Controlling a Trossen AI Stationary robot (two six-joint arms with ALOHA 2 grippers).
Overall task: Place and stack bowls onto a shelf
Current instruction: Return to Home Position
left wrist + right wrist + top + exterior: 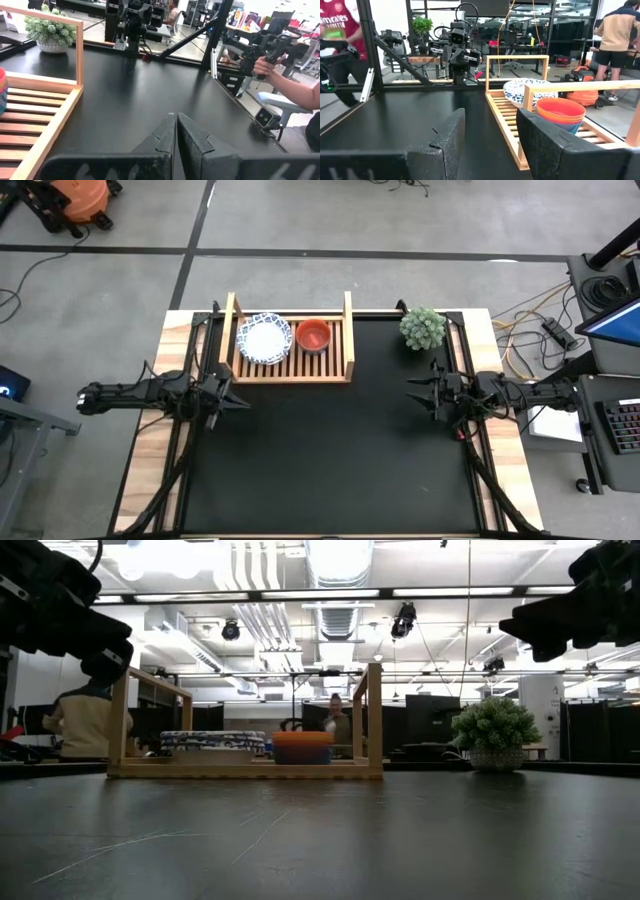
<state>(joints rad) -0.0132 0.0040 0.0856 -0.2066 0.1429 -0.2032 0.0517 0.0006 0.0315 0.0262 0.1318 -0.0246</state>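
The wooden slatted shelf (290, 365) stands at the table's far edge, left of centre. On its slats rest the white bowls with blue patterned rims (265, 338) and, to their right, a red bowl (314, 335). In the right wrist view the red bowl (560, 111) sits stacked on a blue one (567, 127). My left gripper (238, 398) hovers shut just in front of the shelf's left end, its fingers (176, 116) closed together. My right gripper (412, 392) hovers open (491, 117) near the table's right side, facing the shelf. Neither holds anything.
A small green bushy plant in a pot (423, 328) stands at the far right corner of the black mat (330, 470). People stand in the room beyond the table, one with a hand-held device (270, 45) off the table's near side.
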